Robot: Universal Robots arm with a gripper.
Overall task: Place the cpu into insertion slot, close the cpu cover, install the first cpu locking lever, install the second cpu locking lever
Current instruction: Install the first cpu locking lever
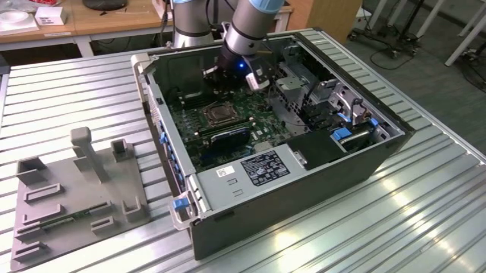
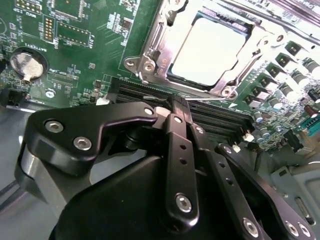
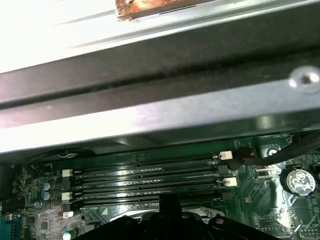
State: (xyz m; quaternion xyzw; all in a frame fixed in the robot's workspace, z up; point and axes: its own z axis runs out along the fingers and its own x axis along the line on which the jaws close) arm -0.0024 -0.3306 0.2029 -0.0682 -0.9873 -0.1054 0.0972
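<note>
The cpu (image 2: pixel 207 50) lies flat in the insertion slot (image 2: pixel 150 60), its pale top face catching the light in the second wrist view. The cpu cover (image 2: pixel 227 87) seems to be down around it as a silvery frame with the chip showing through its cut-out centre, though I cannot be sure it is fully seated. A thin bright lever (image 2: pixel 205 99) runs along the frame's edge nearest the memory slots (image 2: pixel 220 117); whether it is hooked under its catch I cannot tell.

The gripper (image 2: pixel 174 111) is just beside that edge, over the memory slots, its black fingers drawn together to a narrow tip with nothing visibly held between them. In the exterior view the arm's wrist (image 1: pixel 241 40) reaches down into the open computer case (image 1: pixel 334 170), above the socket (image 1: pixel 217 114) on the green motherboard (image 1: pixel 227 142).

By my reckoning the placing is done and the cover looks closed, so the work has reached the locking levers. That step calls for a fine, steady push: the tip must catch a thin wire lever, press it down and sideways under its hook, and not slip onto the chip or the memory slots beside it.

The case lies on its side on the ribbed metal table (image 1: pixel 395 227) and holds the motherboard, drive bays with blue tabs (image 1: pixel 345 133), and a coin cell (image 2: pixel 25 65). A grey fixture tray (image 1: pixel 68 193) stands well apart, toward the exterior view's left.
</note>
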